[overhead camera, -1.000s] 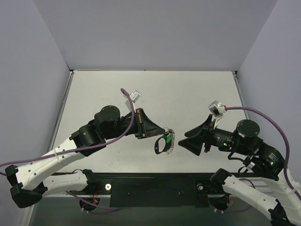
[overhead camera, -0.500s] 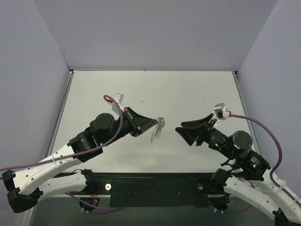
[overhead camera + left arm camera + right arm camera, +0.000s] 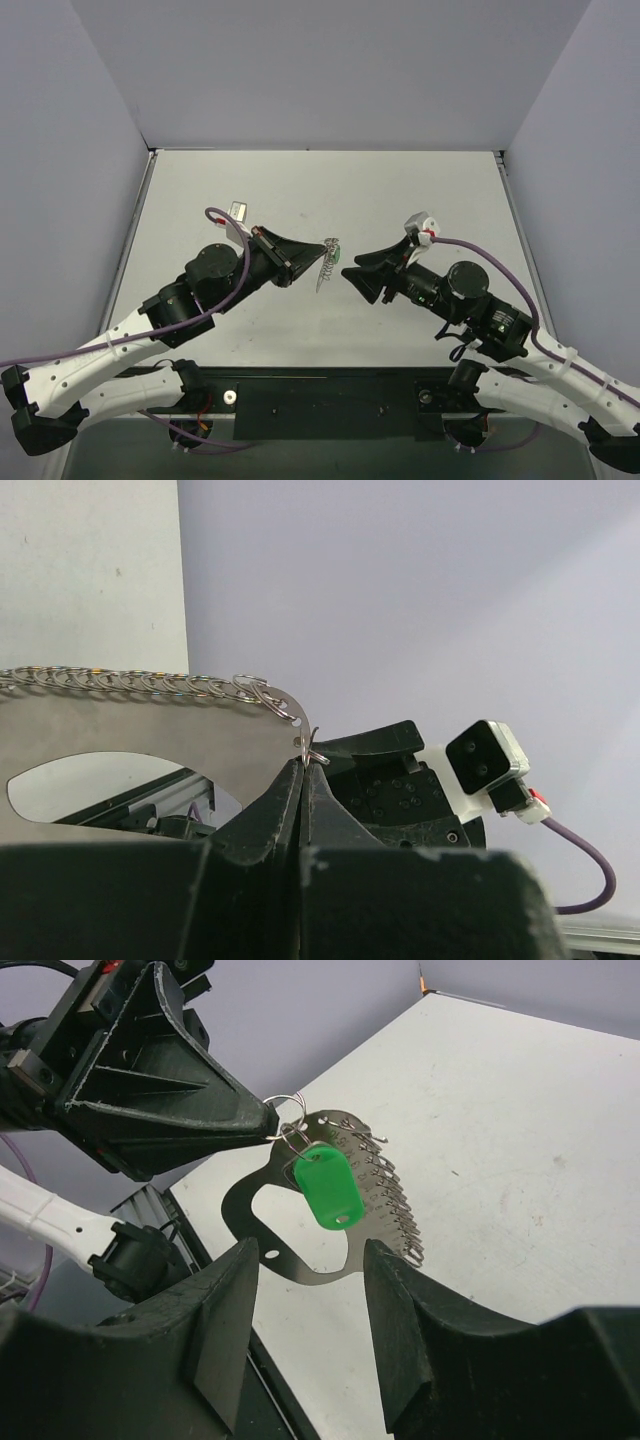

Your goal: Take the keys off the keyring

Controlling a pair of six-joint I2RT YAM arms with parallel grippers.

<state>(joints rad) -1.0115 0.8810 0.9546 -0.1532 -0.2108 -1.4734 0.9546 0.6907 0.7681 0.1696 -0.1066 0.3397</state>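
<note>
My left gripper (image 3: 322, 248) is shut on one end of the keyring (image 3: 325, 272) and holds it in the air above the table's middle. In the right wrist view the keyring (image 3: 240, 1202) is a flat grey loop with a scalloped edge carrying several small wire rings. A green plastic tag hangs from a small ring at the held end, in front of the loop. It shows as a green speck in the top view (image 3: 338, 257). My right gripper (image 3: 352, 278) is open, just right of the keyring; its jaws (image 3: 310, 1252) sit below the loop, not touching it.
The white table (image 3: 420, 200) lies beneath, with grey walls on three sides. The black base rail (image 3: 330, 395) runs along the near edge. A purple cable (image 3: 560, 350) trails from each arm. In the left wrist view the right gripper (image 3: 400, 780) sits close behind the keyring (image 3: 150, 735).
The left gripper has carried the keyring slightly left, tilting it edge-on. The right arm has swung left, bringing its open jaws close to the keyring.
</note>
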